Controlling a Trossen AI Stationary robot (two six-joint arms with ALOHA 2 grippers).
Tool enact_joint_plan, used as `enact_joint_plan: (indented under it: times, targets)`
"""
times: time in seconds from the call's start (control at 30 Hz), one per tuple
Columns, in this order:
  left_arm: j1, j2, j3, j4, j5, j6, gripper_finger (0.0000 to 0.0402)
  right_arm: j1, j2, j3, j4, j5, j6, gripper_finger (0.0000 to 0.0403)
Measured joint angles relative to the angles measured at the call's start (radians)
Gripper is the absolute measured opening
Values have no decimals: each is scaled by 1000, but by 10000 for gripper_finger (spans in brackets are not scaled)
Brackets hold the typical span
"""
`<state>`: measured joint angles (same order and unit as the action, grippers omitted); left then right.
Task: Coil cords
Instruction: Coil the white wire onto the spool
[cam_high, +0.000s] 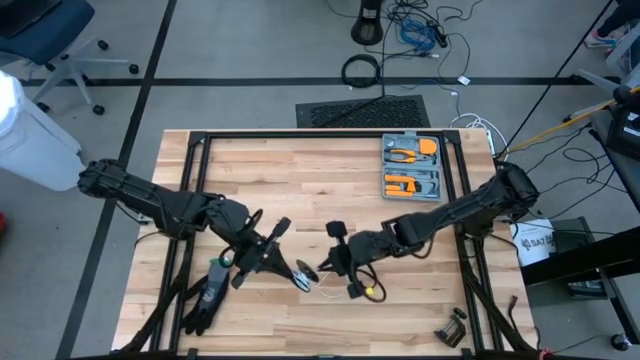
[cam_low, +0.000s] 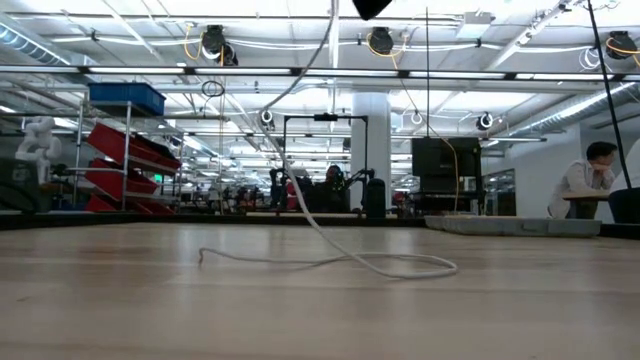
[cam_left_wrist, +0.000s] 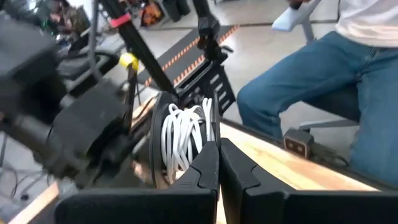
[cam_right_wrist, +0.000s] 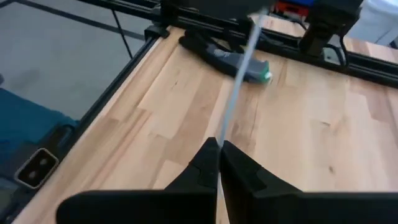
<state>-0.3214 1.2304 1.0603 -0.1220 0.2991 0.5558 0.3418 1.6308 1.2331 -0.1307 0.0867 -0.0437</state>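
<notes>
The white cord (cam_high: 310, 283) stretches between my two grippers over the middle of the table's near half. Part of it is wound into a small coil (cam_left_wrist: 183, 134) against a dark round piece, right at my left gripper (cam_left_wrist: 218, 149), which is shut on it. My right gripper (cam_right_wrist: 219, 148) is shut on a single strand (cam_right_wrist: 239, 68) that runs away from its fingertips. In the high view the left gripper (cam_high: 298, 272) and right gripper (cam_high: 325, 268) nearly face each other. A slack length (cam_low: 330, 262) of the cord hangs down and lies looped on the table. My left gripper pinches the dark round piece's rim between its two shut fingers, at the coil's edge nearest the gripper. The fingertips hide the exact spot. The coil stands on edge, lifted clear of the table. My right gripper pinches one strand of the cord (cam_right_wrist: 224, 127) between its fingertips, coming slanting down from the coil. The strand leaves the fingers in a straight line, lifted off the table.
An open grey tool case (cam_high: 412, 165) lies at the far right of the table. A black item with a green tip (cam_high: 215, 285) lies near the left arm, and a small black clamp (cam_high: 452, 327) sits at the near right. A seated person in jeans (cam_left_wrist: 311, 93) is beyond the table.
</notes>
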Motion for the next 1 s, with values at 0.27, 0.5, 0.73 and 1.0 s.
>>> enact_joint_plan:
  times: [0.27,0.5,0.73,1.0]
  targets:
    - [-1,-9,0,-53,-101,-43,0,76,-37,0,-52,88,62,0]
    - [0,-9,0,-53,-155,-61,0,91,-85,-1,-51,105,121,0]
    - [17,-9,2,-107,-217,-109,0,89,-93,-1,-49,98,153,0]
    - [24,-9,2,-133,-253,-130,0,96,-94,-1,-285,33,309,27]
